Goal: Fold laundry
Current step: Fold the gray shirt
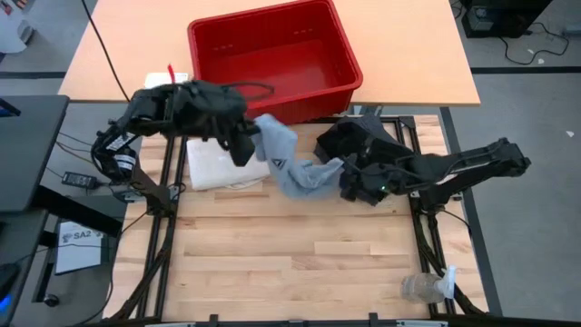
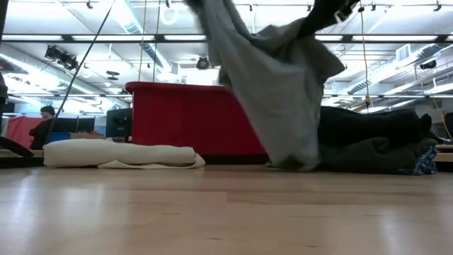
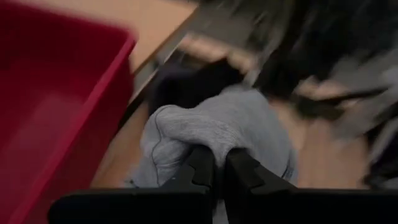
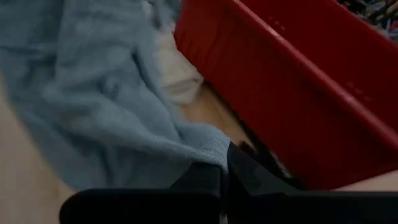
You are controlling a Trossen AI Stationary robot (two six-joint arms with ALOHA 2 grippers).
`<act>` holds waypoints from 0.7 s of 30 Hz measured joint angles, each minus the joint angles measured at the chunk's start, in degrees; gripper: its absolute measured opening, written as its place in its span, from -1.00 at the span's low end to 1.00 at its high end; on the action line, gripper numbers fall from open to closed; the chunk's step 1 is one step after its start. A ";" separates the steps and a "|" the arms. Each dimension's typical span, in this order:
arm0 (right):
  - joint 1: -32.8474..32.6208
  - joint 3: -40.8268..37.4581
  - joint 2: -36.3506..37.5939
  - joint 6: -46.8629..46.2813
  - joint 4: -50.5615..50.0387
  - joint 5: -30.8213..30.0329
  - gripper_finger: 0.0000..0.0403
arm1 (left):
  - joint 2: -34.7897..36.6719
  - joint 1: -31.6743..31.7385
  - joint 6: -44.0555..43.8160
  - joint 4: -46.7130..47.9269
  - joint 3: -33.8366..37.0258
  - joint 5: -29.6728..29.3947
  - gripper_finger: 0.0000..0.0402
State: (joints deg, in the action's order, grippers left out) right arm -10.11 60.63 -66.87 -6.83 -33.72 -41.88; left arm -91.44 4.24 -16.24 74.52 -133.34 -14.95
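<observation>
The left gripper point(image 3: 219, 168) has its two dark fingers point(image 3: 200, 169) pinched together on a bunched fold of the light grey T-shirt point(image 3: 217, 127), the cloth bulging out just beyond the tips. The right gripper point(image 4: 224, 168) is likewise clamped, its fingers point(image 4: 249, 171) nipping an edge of the same shirt, which spreads away from them in loose folds. In the high view the T-shirt point(image 1: 289, 162) stretches between the two grippers: the left gripper point(image 1: 245, 145) holds its upper end just in front of the red bin point(image 1: 272, 59), and the right gripper point(image 1: 349, 177) holds the lower end beside a pile of dark garments point(image 1: 363, 141). From table height the shirt point(image 2: 272, 92) hangs lifted off the wood, its lowest fold reaching down to the table point(image 2: 226, 212) surface next to the heap, where a black garment point(image 2: 375, 124) lies over a dark grey one point(image 2: 375, 156) with a scrap of blue-and-white plaid point(image 2: 425, 164) showing at the far end. The cream tote bag point(image 1: 222, 168) lies flat on the table under the left arm, beside the bin. A clear plastic bottle point(image 1: 425, 288) lies near the table's front edge on the right side, well apart from the laundry. In the room beyond, a person point(image 2: 44, 127) sits at the far left
</observation>
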 joint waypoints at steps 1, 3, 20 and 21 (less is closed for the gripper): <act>0.08 1.50 0.27 0.90 -2.96 -0.02 -0.98 | -0.10 -0.58 -1.02 2.69 0.02 -1.40 -0.92; 0.48 4.59 0.52 2.60 -7.76 -0.03 -0.98 | -0.22 -1.50 -3.59 7.30 1.15 -3.63 -0.92; -11.37 5.60 -2.68 -24.70 -23.97 35.96 -0.98 | 1.90 -22.75 -38.25 -0.01 51.33 4.17 -0.06; -13.05 4.18 -3.49 -26.89 -22.72 37.07 -0.98 | 1.88 -24.47 -40.41 -3.18 53.56 5.51 0.02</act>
State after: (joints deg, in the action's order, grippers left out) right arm -23.15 64.82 -70.36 -33.73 -56.45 -4.81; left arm -89.56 -20.23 -56.65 71.34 -79.78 -9.44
